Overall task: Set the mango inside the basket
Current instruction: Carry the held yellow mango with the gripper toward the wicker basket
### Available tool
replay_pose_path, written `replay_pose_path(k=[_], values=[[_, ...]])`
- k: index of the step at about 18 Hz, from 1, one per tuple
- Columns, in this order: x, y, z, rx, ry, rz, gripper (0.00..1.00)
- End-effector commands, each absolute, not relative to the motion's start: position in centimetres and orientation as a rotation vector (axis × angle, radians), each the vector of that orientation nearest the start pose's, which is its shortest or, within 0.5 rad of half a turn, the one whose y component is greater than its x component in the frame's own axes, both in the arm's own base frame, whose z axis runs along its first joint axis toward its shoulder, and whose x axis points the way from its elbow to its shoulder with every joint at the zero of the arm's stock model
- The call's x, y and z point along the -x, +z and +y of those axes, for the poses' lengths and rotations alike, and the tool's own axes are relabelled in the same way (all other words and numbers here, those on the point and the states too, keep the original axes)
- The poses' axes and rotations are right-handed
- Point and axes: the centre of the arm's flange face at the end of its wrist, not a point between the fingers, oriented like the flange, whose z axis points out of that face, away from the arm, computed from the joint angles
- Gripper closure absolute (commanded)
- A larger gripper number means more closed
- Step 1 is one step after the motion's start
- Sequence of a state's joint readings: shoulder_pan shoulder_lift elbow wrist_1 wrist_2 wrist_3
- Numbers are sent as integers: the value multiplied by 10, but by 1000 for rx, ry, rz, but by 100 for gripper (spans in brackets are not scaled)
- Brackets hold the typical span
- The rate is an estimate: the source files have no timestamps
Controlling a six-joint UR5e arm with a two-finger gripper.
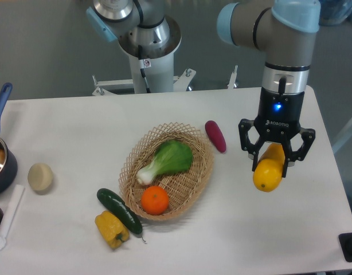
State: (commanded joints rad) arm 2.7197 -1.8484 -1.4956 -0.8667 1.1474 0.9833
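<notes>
1. At the right side of the table [67,126], the claw [275,159] is clamped around the mango [268,172], fruit hanging tilted between the fingers, likely clear of the surface though contact underneath is hard to judge.
2. Basket [200,179] sits well apart to the left, already holding a bok choy [170,159] and an orange [155,200].
3. Step in hand, by my read: carry the mango left to the basket.
4. Do it well: keep enough height to pass the purple eggplant [215,136] and the basket rim; aim for the bare weave on the right half, away from the 2 items inside.
5. Lower before opening, smooth fruit may roll.
6. Pose: arm reaches in from top right, wrist tilted, claw pointing down at a slant.
7. Cucumber [118,210] and yellow pepper [111,228] lie left of the basket, off the path.
</notes>
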Motion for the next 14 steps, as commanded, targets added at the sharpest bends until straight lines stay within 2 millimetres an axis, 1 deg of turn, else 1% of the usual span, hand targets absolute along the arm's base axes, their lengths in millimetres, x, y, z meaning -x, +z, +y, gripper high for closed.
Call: replay_pose_path(k=[2,8,11,14], values=[[502,456,419,2529,292,-68,76],[501,452,419,2536,284,-72,76],[493,444,416,2554,271,-75,76],[479,424,411,2607,253,-87,76]])
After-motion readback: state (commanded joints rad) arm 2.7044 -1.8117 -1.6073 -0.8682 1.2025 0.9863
